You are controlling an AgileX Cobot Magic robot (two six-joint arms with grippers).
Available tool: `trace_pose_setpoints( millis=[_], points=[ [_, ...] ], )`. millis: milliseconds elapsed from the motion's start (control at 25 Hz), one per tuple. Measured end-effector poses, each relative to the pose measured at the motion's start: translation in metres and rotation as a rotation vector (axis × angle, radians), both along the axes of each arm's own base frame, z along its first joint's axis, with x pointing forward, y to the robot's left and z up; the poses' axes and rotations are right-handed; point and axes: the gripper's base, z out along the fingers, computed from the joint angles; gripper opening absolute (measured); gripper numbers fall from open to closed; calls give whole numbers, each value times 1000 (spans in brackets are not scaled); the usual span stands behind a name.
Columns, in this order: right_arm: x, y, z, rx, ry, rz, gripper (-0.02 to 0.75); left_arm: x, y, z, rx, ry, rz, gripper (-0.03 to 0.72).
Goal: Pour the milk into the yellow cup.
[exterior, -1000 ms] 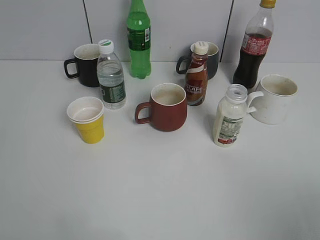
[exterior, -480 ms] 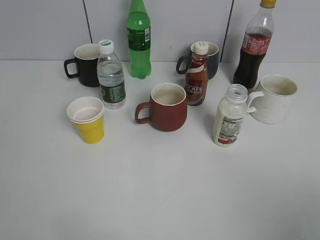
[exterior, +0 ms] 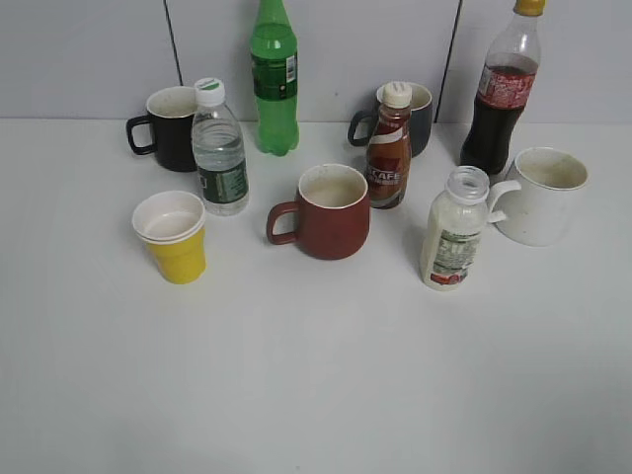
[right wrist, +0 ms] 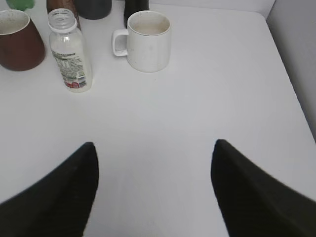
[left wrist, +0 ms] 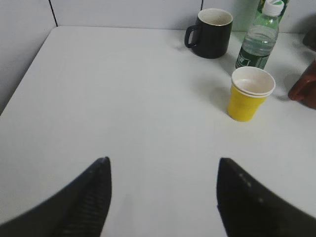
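The milk bottle (exterior: 452, 232), clear plastic with white liquid and no cap, stands upright at the right of the table; it also shows in the right wrist view (right wrist: 70, 52). The yellow cup (exterior: 174, 237) stands upright at the left; it also shows in the left wrist view (left wrist: 250, 94). My left gripper (left wrist: 163, 165) is open and empty over bare table, well short and left of the cup. My right gripper (right wrist: 154, 148) is open and empty, short and right of the milk bottle. Neither gripper shows in the exterior view.
A dark-red mug (exterior: 330, 211) stands between cup and milk. A water bottle (exterior: 219, 148), black mug (exterior: 170, 127), green bottle (exterior: 274, 79), coffee bottle (exterior: 389, 148), dark mug (exterior: 415, 117), cola bottle (exterior: 502, 89) and white mug (exterior: 541, 195) stand behind. Walls bound the back.
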Motion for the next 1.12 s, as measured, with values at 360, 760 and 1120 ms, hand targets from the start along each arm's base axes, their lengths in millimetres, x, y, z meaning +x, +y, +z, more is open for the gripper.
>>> trace_pose_setpoints(
  millis=[360,760,1120],
  points=[
    [0,0,0,1,0,-1,533,0,0,0,0,0,0,505],
    [1,1,19,19,-168,4,511,4,-2,25,-36,-216,-34,479],
    [50,3,13,66,-275,6,482,80,-6,31,-37,-472,-28,470]
  ],
)
